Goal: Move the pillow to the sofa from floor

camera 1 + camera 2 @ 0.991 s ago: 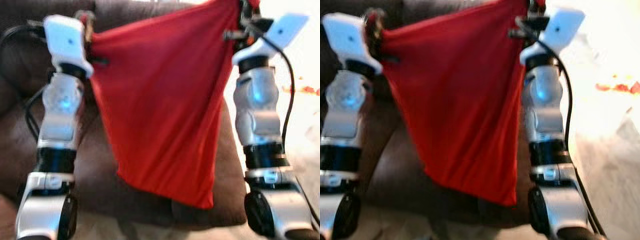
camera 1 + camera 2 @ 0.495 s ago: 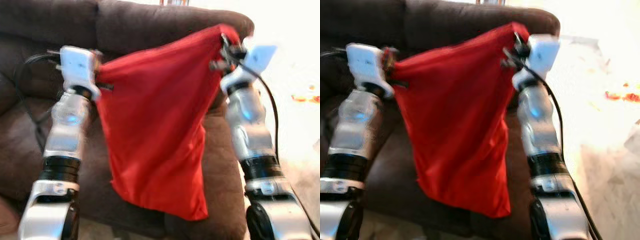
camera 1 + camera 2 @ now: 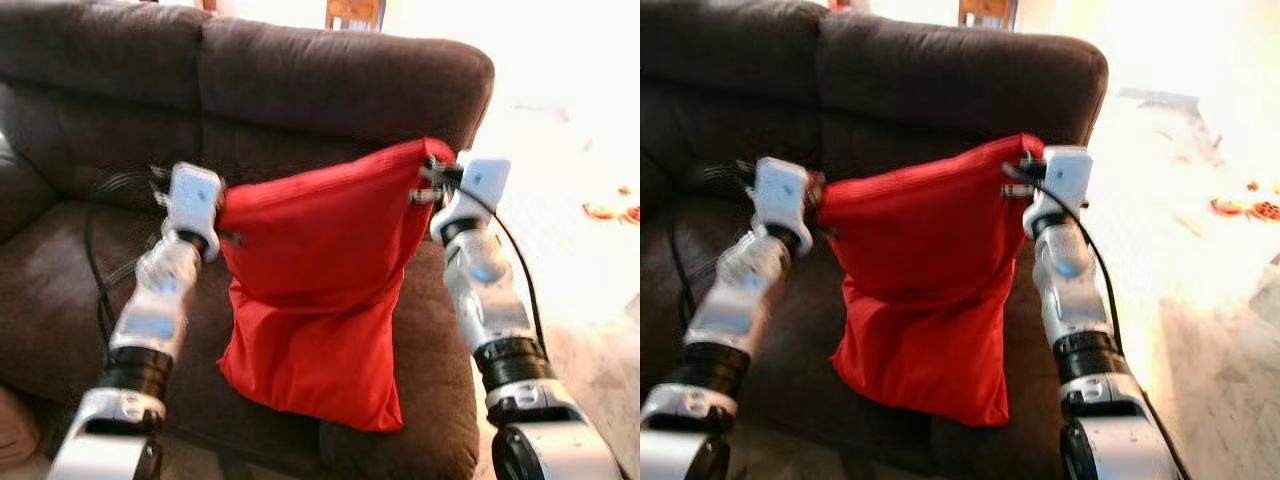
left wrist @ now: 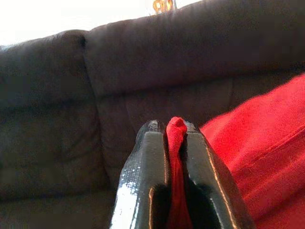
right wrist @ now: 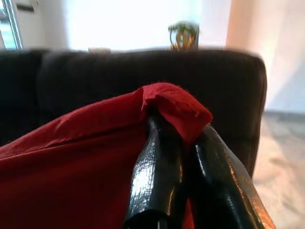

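Your left gripper [image 4: 175,131] & right gripper [image 5: 183,126] each pinch a top corner of the red pillow [image 3: 315,300]. It hangs w/ its lower end on the brown sofa [image 3: 330,85] seat.

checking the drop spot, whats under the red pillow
The dark brown fabric sofa seat cushion lies beneath the limp red fabric pillow, held by left claw and right claw. The patch directly underneath is covered.

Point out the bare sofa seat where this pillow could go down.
Bare brown seat cushion lies on the robot's left of the red fabric pillow, bordered by the sofa backrest. Crowded: left gripper and right gripper flank the pillow.
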`<state>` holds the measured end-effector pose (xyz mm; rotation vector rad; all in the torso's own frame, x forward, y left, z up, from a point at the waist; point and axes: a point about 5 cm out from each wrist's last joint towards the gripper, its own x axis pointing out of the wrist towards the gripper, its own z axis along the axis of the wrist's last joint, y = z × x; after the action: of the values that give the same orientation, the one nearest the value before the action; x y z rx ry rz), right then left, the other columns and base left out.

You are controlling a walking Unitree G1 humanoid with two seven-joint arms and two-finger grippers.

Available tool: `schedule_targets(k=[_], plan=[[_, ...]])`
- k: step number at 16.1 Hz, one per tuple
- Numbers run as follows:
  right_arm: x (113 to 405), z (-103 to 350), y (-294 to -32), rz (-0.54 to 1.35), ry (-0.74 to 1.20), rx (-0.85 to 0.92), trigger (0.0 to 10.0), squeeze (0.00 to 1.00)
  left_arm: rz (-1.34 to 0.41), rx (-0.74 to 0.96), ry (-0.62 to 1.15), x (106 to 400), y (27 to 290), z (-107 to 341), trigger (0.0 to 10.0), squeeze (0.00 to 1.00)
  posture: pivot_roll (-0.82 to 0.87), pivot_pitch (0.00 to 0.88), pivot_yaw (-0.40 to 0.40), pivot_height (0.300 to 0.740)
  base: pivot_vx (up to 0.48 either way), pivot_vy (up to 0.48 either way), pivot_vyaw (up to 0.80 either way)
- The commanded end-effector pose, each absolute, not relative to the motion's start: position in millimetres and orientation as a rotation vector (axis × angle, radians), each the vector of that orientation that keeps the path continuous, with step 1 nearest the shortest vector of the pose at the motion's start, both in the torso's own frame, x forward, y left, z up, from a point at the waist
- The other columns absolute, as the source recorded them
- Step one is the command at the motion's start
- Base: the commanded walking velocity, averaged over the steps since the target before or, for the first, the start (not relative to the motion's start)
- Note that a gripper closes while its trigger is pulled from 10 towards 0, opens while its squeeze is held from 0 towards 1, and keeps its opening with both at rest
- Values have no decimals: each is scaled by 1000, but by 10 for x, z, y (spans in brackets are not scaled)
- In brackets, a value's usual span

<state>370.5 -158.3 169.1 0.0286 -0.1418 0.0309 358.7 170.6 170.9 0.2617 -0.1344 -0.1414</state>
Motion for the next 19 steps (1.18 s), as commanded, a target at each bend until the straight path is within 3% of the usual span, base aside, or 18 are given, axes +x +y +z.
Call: schedule_targets(k=[1,2,3,4,5,6,10,11,12,15,19], plan=[[3683,1613,-1749,-53,-122,39,10000,0,-78,273,-91,3553,1833,1581,10000,0,99,11,-66,740,0,0,0],[3673,1589,-1744,-50,-116,38,10000,0,-68,263,-88,3544,1843,1557,10000,0,96,14,-67,740,0,0,0],[3671,1588,-1740,-46,-117,37,10000,0,-65,261,-88,3544,1844,1556,10000,639,96,15,-68,740,0,0,0],[3673,1598,-1723,-32,-122,37,10000,624,-56,262,-93,3552,1851,1566,10000,1000,95,17,-68,740,0,0,0],[3677,1603,-1719,-32,-125,36,10000,906,-55,261,-97,3557,1851,1572,10000,1000,95,17,-69,740,0,0,0],[3683,1617,-1709,-27,-133,42,10000,1000,-50,262,-103,3565,1853,1583,10000,1000,97,18,-70,740,0,0,0],[3696,1635,-1692,-31,-143,31,10000,1000,-32,264,-114,3571,1873,1601,10000,1000,99,18,-73,740,0,0,0],[3690,1591,-1722,-55,-127,17,10000,0,-29,269,-101,3567,1881,1563,10000,1000,99,18,-73,740,0,0,0],[3663,1499,-1764,-74,-102,13,10000,0,-33,272,-78,3547,1886,1478,10000,0,100,17,-74,740,0,0,0],[3494,1085,-1892,-118,26,-35,10000,0,-18,256,8,3410,1948,1131,10000,0,98,20,-72,740,0,0,0],[3068,350,-2100,-175,291,-74,10000,0,14,197,258,3057,2066,431,10000,0,92,21,-71,740,0,0,0]])
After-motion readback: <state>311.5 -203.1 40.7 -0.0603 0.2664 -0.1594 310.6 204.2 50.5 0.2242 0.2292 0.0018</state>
